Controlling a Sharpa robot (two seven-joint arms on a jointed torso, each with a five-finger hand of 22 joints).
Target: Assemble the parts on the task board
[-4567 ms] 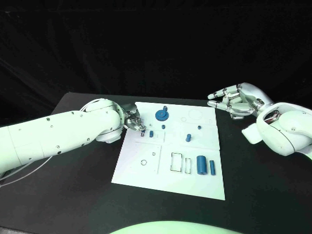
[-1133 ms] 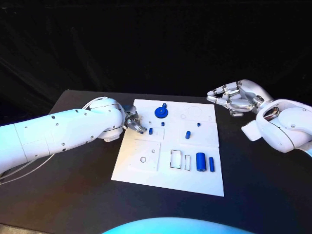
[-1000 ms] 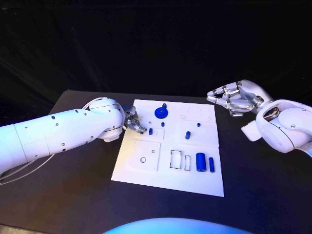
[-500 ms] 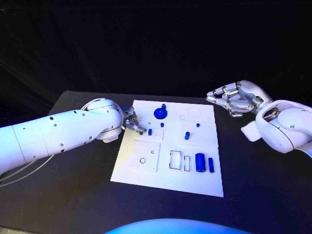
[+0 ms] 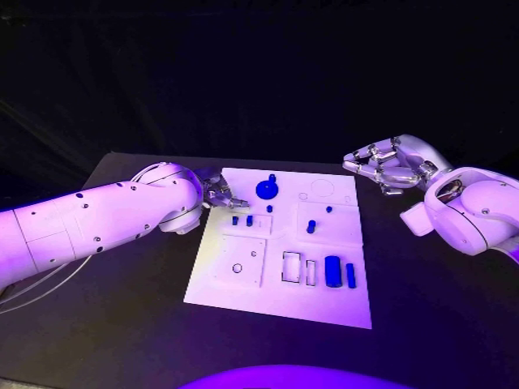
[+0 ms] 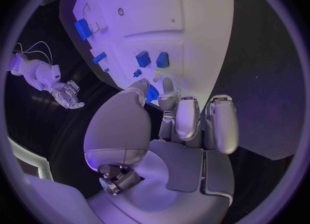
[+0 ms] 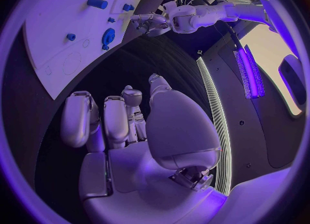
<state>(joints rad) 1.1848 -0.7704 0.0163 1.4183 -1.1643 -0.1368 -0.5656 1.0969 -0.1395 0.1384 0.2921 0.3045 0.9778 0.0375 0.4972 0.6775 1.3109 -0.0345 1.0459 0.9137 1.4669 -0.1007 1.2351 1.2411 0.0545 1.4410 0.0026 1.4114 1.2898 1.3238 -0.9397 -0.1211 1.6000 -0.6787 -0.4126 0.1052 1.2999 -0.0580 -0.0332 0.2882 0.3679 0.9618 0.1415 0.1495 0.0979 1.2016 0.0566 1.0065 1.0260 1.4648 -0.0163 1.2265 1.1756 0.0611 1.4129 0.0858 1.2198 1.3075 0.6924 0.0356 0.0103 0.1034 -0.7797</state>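
The white task board (image 5: 242,284) lies mid-table. My left hand (image 5: 221,194) hovers at its left edge and holds nothing, fingertips just above two small blue parts (image 5: 235,220) (image 5: 249,220) that stand side by side. From the left wrist, the same pair (image 6: 142,59) (image 6: 162,59) shows beyond the fingers (image 6: 187,115). A blue gear (image 5: 265,190) sits to the right of that hand. My right hand (image 5: 388,166) hangs off the board's far right corner, fingers curled in on nothing (image 7: 116,126).
A blue peg (image 5: 310,226) stands mid-board. A thick blue cylinder (image 5: 332,271) and a slim one (image 5: 351,275) lie near the front right, beside outlined slots (image 5: 293,267). Black table (image 5: 119,324) surrounds the board.
A second small blue part now stands left of the first one. My left hand has moved slightly toward the board's far side. The right hand stays put.
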